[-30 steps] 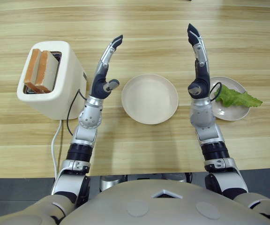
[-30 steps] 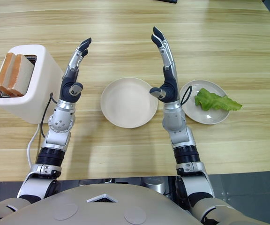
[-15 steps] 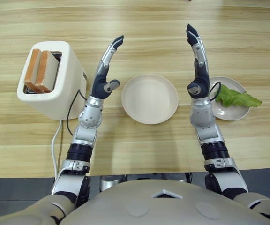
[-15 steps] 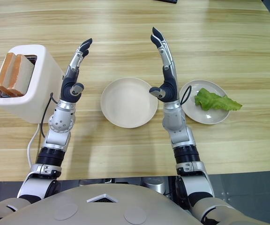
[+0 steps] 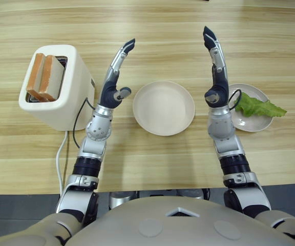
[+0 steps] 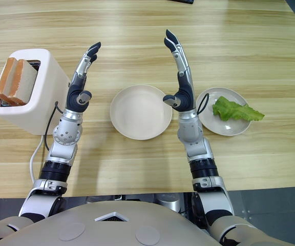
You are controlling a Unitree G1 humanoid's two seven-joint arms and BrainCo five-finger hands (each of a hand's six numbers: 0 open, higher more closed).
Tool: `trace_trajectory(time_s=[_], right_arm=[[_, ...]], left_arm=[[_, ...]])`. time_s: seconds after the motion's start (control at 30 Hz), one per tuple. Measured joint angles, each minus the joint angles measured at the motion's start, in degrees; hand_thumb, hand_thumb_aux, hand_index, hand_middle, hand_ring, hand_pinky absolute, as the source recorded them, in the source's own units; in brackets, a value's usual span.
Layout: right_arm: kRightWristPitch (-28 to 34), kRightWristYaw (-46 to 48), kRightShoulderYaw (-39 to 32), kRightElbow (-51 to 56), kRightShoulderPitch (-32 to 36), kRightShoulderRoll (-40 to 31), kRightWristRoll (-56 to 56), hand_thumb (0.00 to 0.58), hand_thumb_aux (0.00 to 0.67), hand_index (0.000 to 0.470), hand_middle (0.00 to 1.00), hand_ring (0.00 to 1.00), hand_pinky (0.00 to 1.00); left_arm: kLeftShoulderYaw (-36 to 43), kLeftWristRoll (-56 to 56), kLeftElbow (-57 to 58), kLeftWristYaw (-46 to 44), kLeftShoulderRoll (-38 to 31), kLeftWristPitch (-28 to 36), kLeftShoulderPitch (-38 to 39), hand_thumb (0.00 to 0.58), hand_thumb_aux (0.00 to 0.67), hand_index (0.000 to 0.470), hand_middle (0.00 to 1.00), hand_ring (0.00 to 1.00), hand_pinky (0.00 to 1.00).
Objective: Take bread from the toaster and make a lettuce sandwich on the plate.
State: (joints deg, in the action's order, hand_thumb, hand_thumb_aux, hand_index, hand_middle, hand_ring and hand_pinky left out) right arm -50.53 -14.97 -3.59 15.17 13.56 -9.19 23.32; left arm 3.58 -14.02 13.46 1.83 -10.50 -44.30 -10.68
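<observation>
Left eye view: the toaster (image 5: 55,87) stands at the left of the tabletop (image 5: 163,25), and two slices of bread (image 5: 44,77) stand upright side by side in its slot, their tops well above the rim. A white cord (image 5: 61,154) runs from the toaster's near side down to the tabletop's front edge.

The left hand (image 5: 116,77) is raised just beside the toaster's right wall, apart from it by a narrow gap. Its fingers are stretched straight and point away from the robot, and it grasps nothing. The right hand (image 5: 215,66) is held the same way, flat and extended with nothing in it, close to the left rim of a smaller plate (image 5: 250,123).

The plate (image 5: 164,107) sits between the two forearms, near each wrist but touching neither. The lettuce (image 5: 260,107) lies on the smaller plate at the right, its tip reaching past that plate's right rim.

A broad stretch of wood runs beyond both sets of fingertips toward the far edge. A narrower strip lies between the plates and the front edge, and both forearms cross it.
</observation>
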Motion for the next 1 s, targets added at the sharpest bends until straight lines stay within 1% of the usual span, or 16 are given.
trace_trajectory(time_s=[1.0], right_arm=[[0.08,0.00,0.00,0.31,0.33,0.09,0.00,0.000,0.000,0.000,0.00,0.00,0.00]], left_arm=[[0.00,0.03,0.10,-0.01,0.00,0.22,-0.02,0.000,0.000,0.000,0.00,0.00,0.00]])
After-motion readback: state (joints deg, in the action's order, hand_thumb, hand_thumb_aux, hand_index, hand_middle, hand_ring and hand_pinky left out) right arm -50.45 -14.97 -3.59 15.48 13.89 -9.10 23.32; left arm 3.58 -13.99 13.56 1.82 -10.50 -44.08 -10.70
